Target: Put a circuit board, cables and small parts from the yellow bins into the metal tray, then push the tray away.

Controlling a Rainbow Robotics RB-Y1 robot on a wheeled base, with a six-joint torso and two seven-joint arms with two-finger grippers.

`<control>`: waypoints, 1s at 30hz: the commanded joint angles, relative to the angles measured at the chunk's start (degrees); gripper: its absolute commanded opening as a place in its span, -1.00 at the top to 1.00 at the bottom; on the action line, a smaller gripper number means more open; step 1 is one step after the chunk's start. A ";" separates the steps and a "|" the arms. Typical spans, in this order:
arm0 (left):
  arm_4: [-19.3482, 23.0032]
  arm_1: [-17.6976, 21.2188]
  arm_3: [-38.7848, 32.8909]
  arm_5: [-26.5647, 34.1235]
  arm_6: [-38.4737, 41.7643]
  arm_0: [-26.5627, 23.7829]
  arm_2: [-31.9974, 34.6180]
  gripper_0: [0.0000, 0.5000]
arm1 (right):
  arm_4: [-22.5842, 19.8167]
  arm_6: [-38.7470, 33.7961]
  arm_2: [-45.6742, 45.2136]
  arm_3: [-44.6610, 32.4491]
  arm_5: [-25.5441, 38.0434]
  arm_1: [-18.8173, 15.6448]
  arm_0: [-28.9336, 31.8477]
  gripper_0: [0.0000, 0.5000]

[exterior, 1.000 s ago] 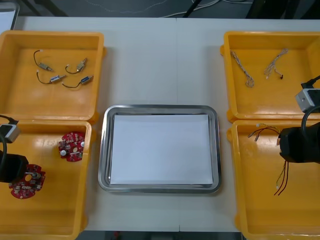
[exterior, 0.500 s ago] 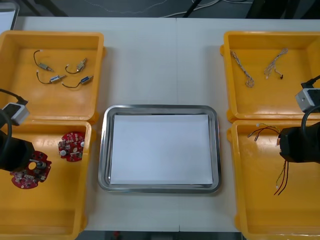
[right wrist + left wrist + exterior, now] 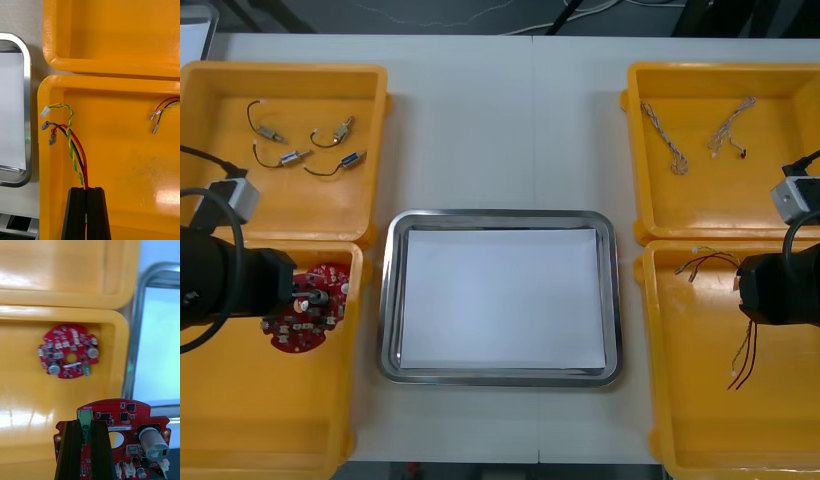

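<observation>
In the near-left bin (image 3: 270, 430), a round red circuit board (image 3: 292, 328) is pinched by the left gripper (image 3: 308, 298). In the left wrist view its fingers (image 3: 71, 450) are seen clamped on the board (image 3: 123, 427) at a green part on its edge. A second circuit board (image 3: 68, 351) is laid flat on the bin floor just beyond the held one, near the bin's right wall. In the front view it is partly covered by the held board. In the near-right bin (image 3: 700, 420), the right gripper (image 3: 86, 193) is pressed shut on a red and yellow cable (image 3: 77, 153). The cable's plug ends are spread towards that bin's far-left corner. Another cable (image 3: 161, 110) of the same colours is seen farther right in the same bin. Between the two pairs of bins the metal tray (image 3: 500, 215) is set, white inside. In the far-left bin (image 3: 210, 120), black cables (image 3: 325, 170) with small metal parts (image 3: 352, 158) on their ends are scattered. In the far-right bin (image 3: 770, 215), two twisted cables (image 3: 670, 145) are laid apart from each other.
</observation>
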 commanded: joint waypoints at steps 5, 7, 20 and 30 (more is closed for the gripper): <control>-6.55 0.57 -4.17 0.42 16.95 -6.99 -15.52 1.00 | 0.34 -2.19 0.71 -1.54 0.19 -1.79 -0.98 1.00; -9.62 0.83 -4.08 0.42 20.29 -9.36 -20.53 1.00 | 0.34 -2.19 0.71 -1.54 0.19 -1.79 -0.98 1.00; -13.58 1.01 -2.06 0.11 26.09 -13.84 -29.41 1.00 | 0.34 -2.19 0.71 -1.54 0.19 -1.79 -0.98 1.00; -21.05 0.92 4.36 -5.78 26.88 -16.39 -37.67 1.00 | 0.34 -2.19 0.71 -1.54 0.19 -1.79 -0.98 1.00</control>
